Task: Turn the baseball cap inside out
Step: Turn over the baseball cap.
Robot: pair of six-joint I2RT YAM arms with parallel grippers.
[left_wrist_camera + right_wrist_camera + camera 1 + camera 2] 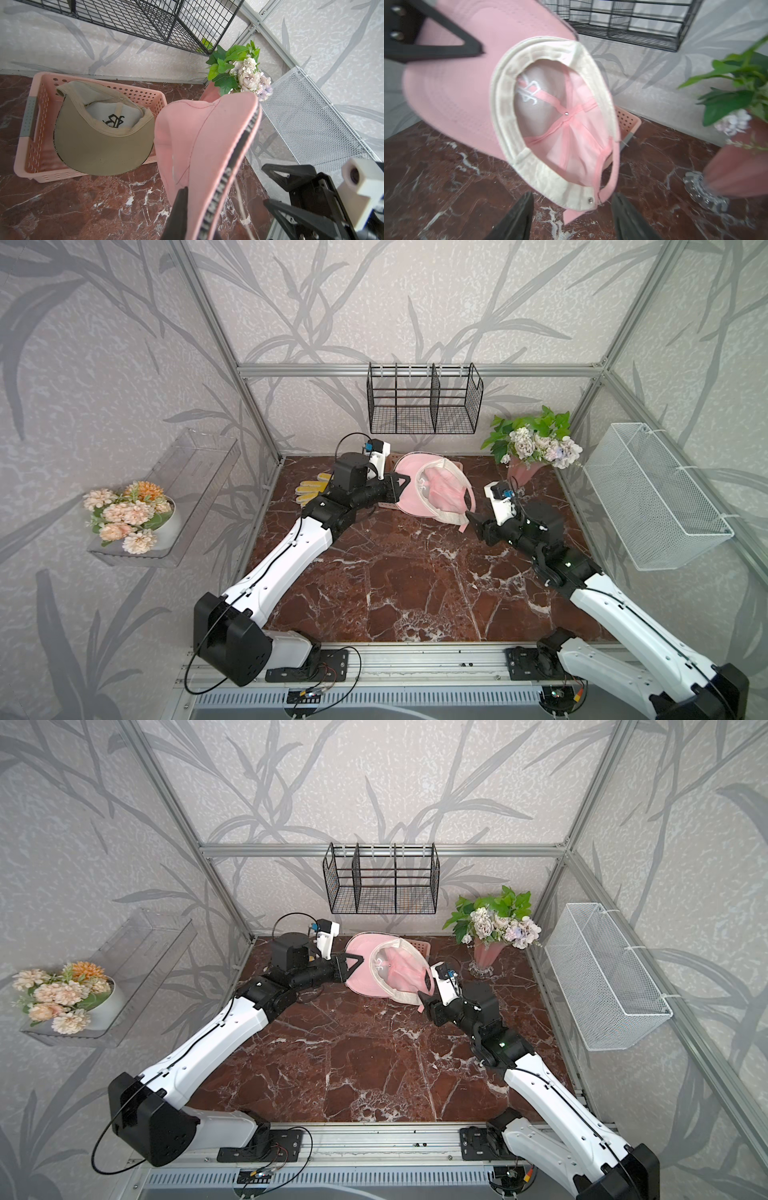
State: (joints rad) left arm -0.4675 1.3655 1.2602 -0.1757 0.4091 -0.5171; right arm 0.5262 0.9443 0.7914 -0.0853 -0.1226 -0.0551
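evidently barely begun: the pink fabric baseball cap [452, 93] has its crown not yet pushed through; left tool [402, 484] pinches the brim, right tool [573, 199] gapes wide, empty.

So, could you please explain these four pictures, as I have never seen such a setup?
Two robot arms stand at a table. Two pictures look down from overhead; the other two come from a camera on each wrist. The jaws of the left arm are shut on the brim of a pink cap, holding it up. The jaws of the right arm are open by the cap's back strap. Further back lie a basket with a tan cap, a yellow glove and a vase of flowers.
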